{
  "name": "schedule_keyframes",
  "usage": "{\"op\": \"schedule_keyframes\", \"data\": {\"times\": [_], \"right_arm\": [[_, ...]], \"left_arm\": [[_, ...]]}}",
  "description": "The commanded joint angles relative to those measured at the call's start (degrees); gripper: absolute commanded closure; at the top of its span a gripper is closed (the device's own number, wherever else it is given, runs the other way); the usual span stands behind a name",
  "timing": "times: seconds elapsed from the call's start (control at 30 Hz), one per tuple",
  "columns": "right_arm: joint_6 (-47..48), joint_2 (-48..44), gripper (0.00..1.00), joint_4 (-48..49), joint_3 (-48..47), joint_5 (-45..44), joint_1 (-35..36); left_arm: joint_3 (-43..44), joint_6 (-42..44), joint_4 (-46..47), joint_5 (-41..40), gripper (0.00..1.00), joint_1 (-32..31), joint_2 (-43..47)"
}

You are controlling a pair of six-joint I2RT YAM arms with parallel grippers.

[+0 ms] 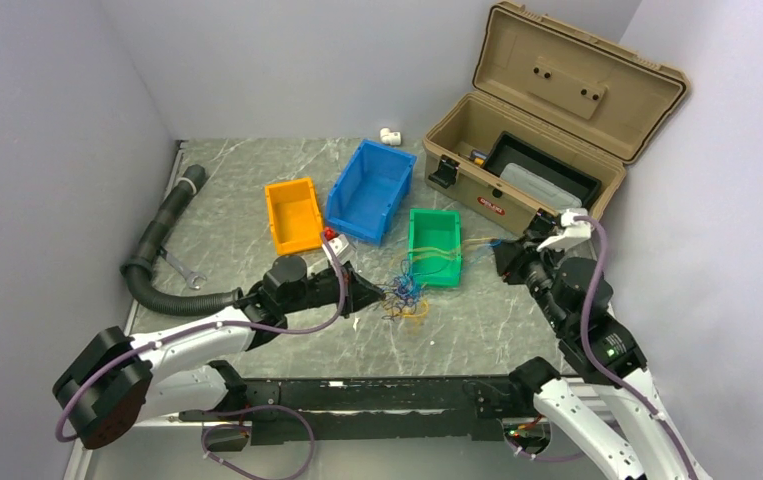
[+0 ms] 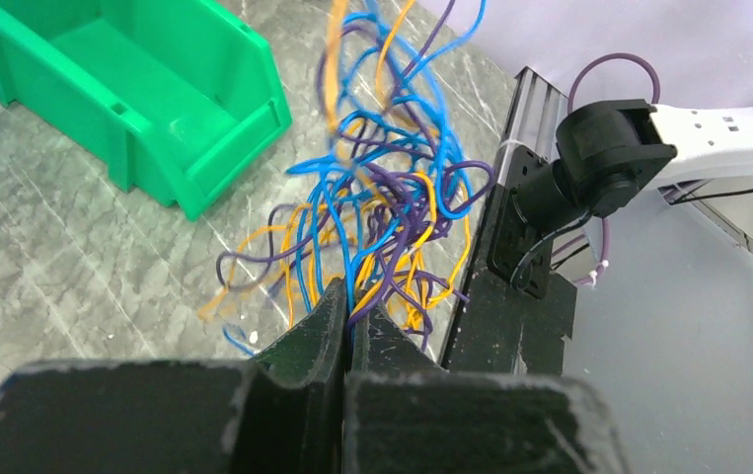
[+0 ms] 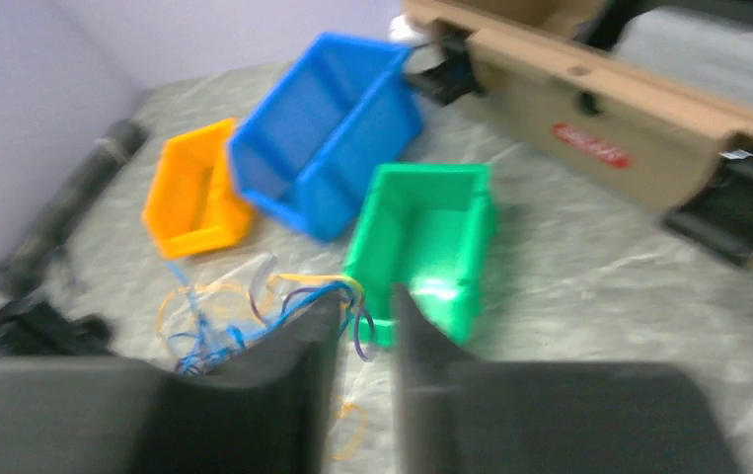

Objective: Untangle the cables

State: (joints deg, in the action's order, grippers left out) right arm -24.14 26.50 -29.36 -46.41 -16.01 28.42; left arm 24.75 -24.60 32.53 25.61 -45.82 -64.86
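Firmly nipped in left end effector [image 2: 352,302], cables [image 2: 392,197], fanning out just ahead

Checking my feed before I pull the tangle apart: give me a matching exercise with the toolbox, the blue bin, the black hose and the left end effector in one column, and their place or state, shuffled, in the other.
Things:
1. toolbox
2. blue bin
3. black hose
4. left end effector

Place or state:
A. shut on the cables
B. along the left edge of the table
C. lid open, at the far right
D. between the orange bin and the green bin

Pairs: 1-C, 2-D, 3-B, 4-A.
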Motion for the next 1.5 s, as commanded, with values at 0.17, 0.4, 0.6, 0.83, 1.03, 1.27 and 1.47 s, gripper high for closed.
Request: {"op": "schedule_keyframes", "data": {"times": [0.17, 0.4, 0.6, 0.83, 1.03, 1.27, 1.47], "right_arm": [[3.51, 8.68, 0.23, 10.82, 4.54, 35.92, -0.12], [-1.22, 7.1, 0.18, 27.71, 17.11, 57.71, -0.15], [-5.0, 7.35, 0.22, 41.35, 21.49, 66.37, -0.12], [-6.2, 9.47, 0.38, 46.23, 22.23, 68.35, -0.05], [-5.84, 9.37, 0.87, 44.13, 21.6, 64.45, -0.04], [-4.15, 2.29, 1.0, 18.49, 17.6, 23.83, -0.11], [-10.3, -3.11, 1.0, 4.65, 15.21, -4.39, -0.04]], "left_arm": [[5.81, -0.07, -5.01, 6.06, 1.0, 0.57, 4.74], [6.13, -1.47, -2.93, 11.21, 1.0, 0.93, 6.5], [7.77, -2.85, -1.83, 15.57, 1.0, 1.0, 5.72], [8.84, -3.99, -0.8, 16.5, 1.0, 1.0, 5.16], [8.82, -4.27, -1.77, 14.09, 1.0, 0.99, 5.27], [8.74, -2.13, -21.68, -11.29, 1.0, 3.21, 13.88], [8.78, -5.45, -39.1, -33.99, 1.0, 4.47, 20.47]]}}
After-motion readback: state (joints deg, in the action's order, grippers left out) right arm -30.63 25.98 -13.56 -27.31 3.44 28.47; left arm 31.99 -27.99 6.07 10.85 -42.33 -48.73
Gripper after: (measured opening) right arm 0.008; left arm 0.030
